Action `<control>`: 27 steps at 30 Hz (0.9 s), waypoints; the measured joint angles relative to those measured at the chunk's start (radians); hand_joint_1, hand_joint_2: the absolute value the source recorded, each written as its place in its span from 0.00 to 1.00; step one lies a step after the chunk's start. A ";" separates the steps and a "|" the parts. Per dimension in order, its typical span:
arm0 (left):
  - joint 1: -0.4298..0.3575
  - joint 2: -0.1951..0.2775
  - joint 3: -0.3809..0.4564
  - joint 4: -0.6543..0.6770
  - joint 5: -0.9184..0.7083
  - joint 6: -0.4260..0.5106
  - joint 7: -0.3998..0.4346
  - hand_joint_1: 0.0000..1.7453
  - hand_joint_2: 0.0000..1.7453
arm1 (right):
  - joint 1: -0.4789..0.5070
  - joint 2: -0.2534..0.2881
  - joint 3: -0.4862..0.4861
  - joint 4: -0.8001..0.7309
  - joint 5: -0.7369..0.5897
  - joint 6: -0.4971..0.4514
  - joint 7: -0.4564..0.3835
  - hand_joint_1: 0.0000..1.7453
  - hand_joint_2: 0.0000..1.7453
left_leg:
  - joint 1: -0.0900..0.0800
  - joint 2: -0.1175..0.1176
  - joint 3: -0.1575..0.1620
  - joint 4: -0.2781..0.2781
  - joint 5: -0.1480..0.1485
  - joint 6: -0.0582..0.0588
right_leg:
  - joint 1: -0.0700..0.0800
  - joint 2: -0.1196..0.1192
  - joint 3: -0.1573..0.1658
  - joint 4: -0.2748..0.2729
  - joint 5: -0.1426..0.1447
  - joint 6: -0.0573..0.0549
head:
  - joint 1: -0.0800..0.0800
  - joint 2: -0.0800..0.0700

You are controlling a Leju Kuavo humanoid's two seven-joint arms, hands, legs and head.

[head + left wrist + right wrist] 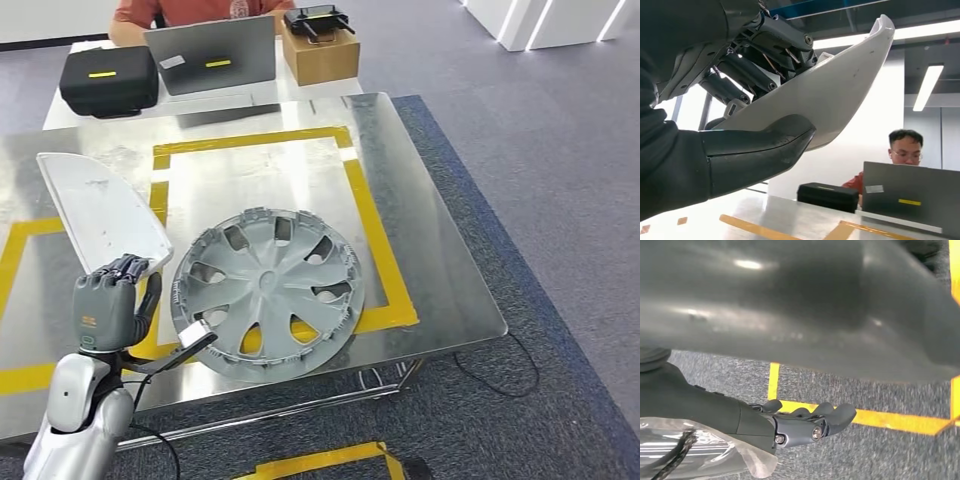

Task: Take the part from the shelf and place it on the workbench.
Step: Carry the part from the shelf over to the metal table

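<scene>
Grey carpet (pixel 558 180) surrounds a polished metal worktop (pixel 445 270) marked with a rectangle of yellow tape (pixel 381 250). At its near left edge the left robot hand (pixel 113 300) grips a white curved panel part (pixel 102 210), thumb on one face and the darker fingers (pixel 753 75) curled over the other, as the left wrist view shows from close behind. The part is held tilted above the left side of the worktop, its narrow end pointing away from the robot, its near corner in the grasp. Just beside that robot hand, to its right, a grey wheel cover (pixel 268 290) lies flat on the worktop, overlapping the near strip of the tape. At the far side stands a white desk carrying a black case (pixel 109 78), a grey laptop (pixel 211 55) and a cardboard box (pixel 321 50) with a black device on top; a person in a red shirt (pixel 196 10) sits behind the laptop. The right robot hand (pixel 806 422) hangs low over carpet crossed by yellow floor tape (pixel 900 421), its fingers curled loosely together and holding nothing, with a dark blurred surface close above it in the right wrist view.
</scene>
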 joint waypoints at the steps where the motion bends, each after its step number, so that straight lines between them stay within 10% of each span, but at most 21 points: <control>1: 0.001 0.000 0.000 0.001 0.000 0.000 0.000 1.00 1.00 | 0.001 0.000 0.000 0.000 0.000 0.000 0.000 0.00 0.00 | 0.000 -0.014 0.001 0.000 -0.001 0.000 | 0.000 0.003 -0.025 0.031 0.002 0.001 | 0.000 0.000; 6: 0.001 -0.001 0.000 0.003 0.000 0.000 0.000 1.00 1.00 | 0.003 -0.001 0.000 0.001 0.000 0.001 -0.004 0.00 0.00 | 0.003 -0.079 0.003 0.014 -0.012 -0.017 | -0.008 0.048 0.054 -0.209 0.156 -0.001 | 0.001 0.000; 9: 0.000 0.000 0.000 0.004 0.000 0.000 0.000 1.00 1.00 | -0.002 -0.002 -0.001 0.001 -0.002 0.004 -0.012 0.00 0.00 | 0.005 -0.095 -0.002 0.016 -0.011 -0.029 | -0.006 0.056 0.074 -0.241 0.156 -0.016 | 0.001 0.000; 13: -0.004 0.002 -0.004 0.006 -0.003 0.000 0.000 1.00 1.00 | -0.003 -0.002 -0.011 0.001 -0.010 0.021 -0.019 0.00 0.00 | 0.005 -0.093 0.002 0.011 -0.009 -0.005 | -0.006 0.057 0.075 -0.246 0.160 -0.018 | 0.000 0.000; 18: -0.013 0.009 -0.022 0.013 -0.019 -0.001 0.002 1.00 1.00 | -0.001 -0.002 -0.019 0.001 -0.004 0.031 -0.017 0.00 0.00 | 0.005 -0.089 0.008 0.003 -0.008 -0.007 | -0.003 0.060 0.076 -0.246 0.157 -0.024 | 0.000 0.000; 27: -0.039 0.039 -0.053 0.091 -0.085 -0.001 0.033 1.00 1.00 | -0.002 -0.002 -0.027 0.001 0.014 0.038 -0.014 0.00 0.00 | 0.008 -0.087 0.008 0.000 -0.011 -0.039 | -0.001 0.060 0.077 -0.245 0.155 -0.030 | 0.001 0.000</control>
